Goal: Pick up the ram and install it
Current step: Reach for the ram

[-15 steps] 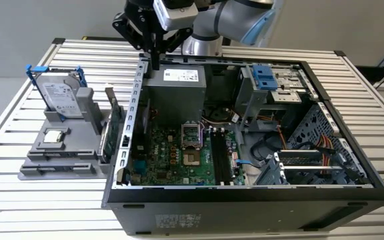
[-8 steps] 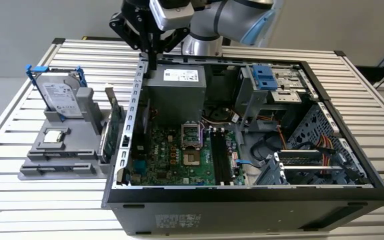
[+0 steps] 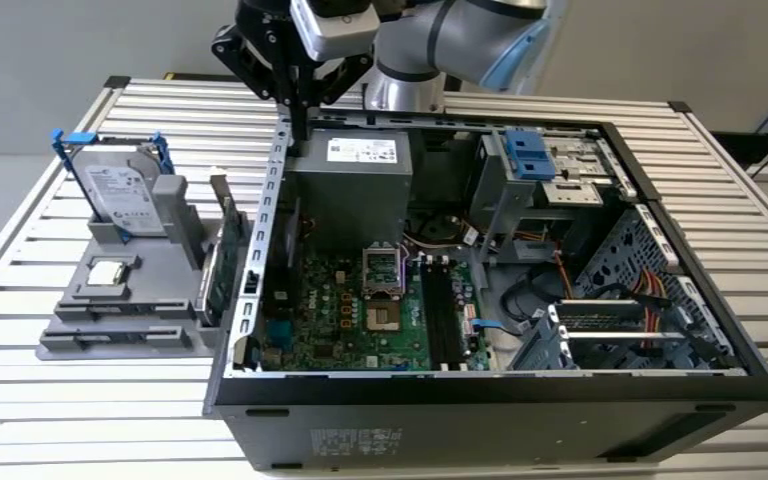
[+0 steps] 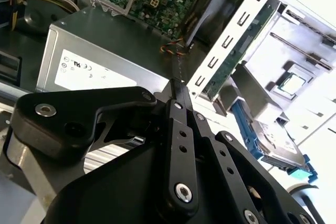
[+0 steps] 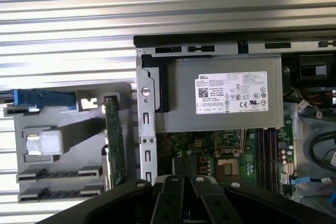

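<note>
Expansion card, slim green board, on edge

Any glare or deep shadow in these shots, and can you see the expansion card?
Second wrist view: the grey holder is washed out nearly white, but the expansion card reads clearly green. First wrist view: bright streaks on the slatted table. Exterior view: even light, the computer case darker inside.

One expansion card (image 5: 114, 140), one hard drive (image 3: 124, 195), one processor chip (image 3: 111, 270), one gray holder (image 3: 131, 328), one computer case (image 3: 491, 410), one power supply (image 3: 351, 185), one motherboard (image 3: 337, 320).
</note>
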`<state>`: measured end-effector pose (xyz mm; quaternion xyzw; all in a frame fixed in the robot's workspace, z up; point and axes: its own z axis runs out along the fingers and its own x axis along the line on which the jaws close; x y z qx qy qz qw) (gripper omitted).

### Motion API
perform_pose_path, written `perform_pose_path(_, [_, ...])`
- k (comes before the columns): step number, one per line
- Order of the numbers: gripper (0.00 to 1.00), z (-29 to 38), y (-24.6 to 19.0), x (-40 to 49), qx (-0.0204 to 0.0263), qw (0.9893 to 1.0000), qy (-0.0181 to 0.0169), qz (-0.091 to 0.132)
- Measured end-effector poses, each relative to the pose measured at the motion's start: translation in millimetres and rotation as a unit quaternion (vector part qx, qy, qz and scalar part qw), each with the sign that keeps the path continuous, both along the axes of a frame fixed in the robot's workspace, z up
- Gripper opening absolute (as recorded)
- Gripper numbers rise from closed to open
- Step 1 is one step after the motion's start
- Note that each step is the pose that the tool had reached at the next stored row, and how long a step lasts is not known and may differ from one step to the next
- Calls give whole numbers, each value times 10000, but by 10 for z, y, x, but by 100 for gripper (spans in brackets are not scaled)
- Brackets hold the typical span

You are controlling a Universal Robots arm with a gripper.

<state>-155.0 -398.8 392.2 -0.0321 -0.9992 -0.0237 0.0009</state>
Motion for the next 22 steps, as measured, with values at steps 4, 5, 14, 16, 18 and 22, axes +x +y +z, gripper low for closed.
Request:
perform_pose_path(4, [0, 0, 0, -30, 0, 10000, 0, 0])
perform_pose_path(5, [0, 0, 0, -38, 0, 10000, 0, 0])
perform_pose_path(14, [0, 0, 0, -107, 0, 10000, 0, 0])
perform_pose_path(16, [0, 0, 0, -121, 0, 10000, 0, 0])
perform_pose_path(18, [0, 0, 0, -135, 0, 10000, 0, 0])
perform_pose_path(22, [0, 0, 0, -166, 0, 10000, 0, 0])
